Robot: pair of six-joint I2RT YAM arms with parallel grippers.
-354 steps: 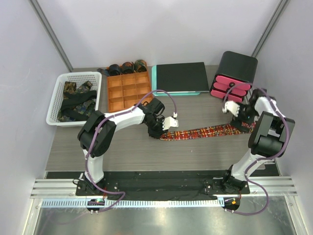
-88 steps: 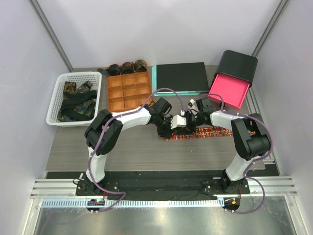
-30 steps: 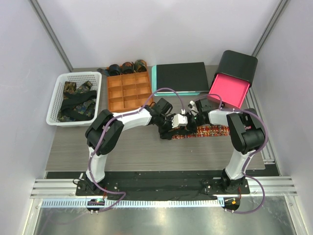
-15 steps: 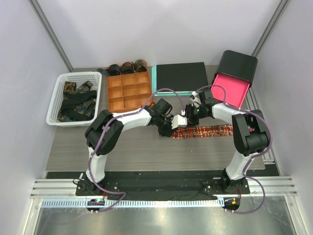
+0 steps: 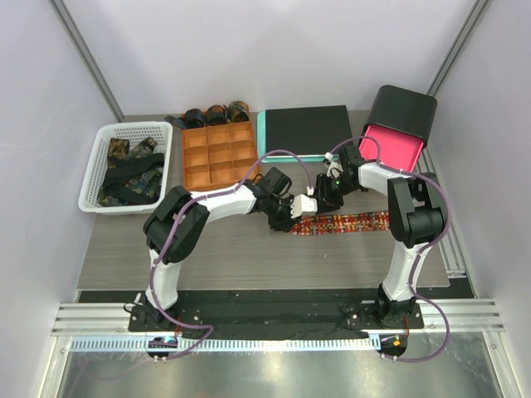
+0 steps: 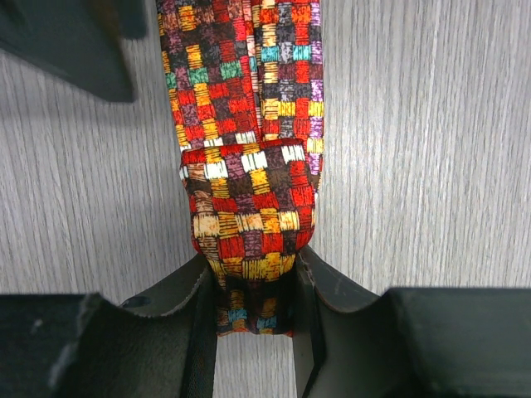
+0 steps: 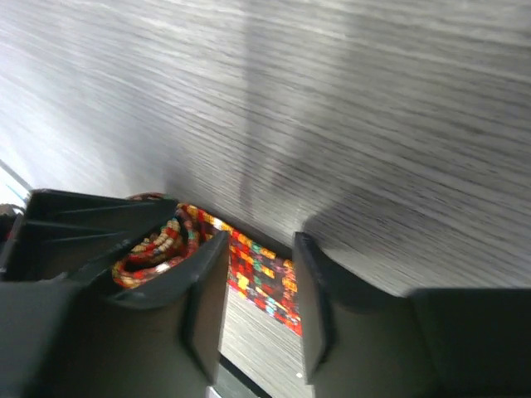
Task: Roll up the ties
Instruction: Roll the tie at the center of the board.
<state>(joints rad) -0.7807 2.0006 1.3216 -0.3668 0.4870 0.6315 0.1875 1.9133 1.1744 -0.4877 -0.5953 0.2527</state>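
Since half a second back, right gripper (image 7: 259, 278) is seen held low over the table, close to the left gripper; its jaws are parted, nothing is held between them, and only the grey wood grain of the table (image 7: 398, 124) is seen through the gap. Left gripper (image 6: 253, 286) is kept in place, jaws clamped from both sides on the coiled end of the red checked tie (image 6: 249, 207). A compact roll is formed at the fingers; the unrolled length is laid flat on the table, running rightward from the roll in the overhead view, with two layers noted side by side in the left wrist view. Right gripper is held on the far side of that strip, apart from it, close to the left gripper. Farther out, an orange tray (image 5: 217, 155) is noted at the far left-centre, with dark rolls (image 5: 216, 114) at its far edge. Dark ties (image 5: 129, 170) are heaped in a white basket (image 5: 93, 178) left of it. A black pad (image 5: 309, 131) and a black box (image 5: 406, 106) with a pink face are set at the far right.
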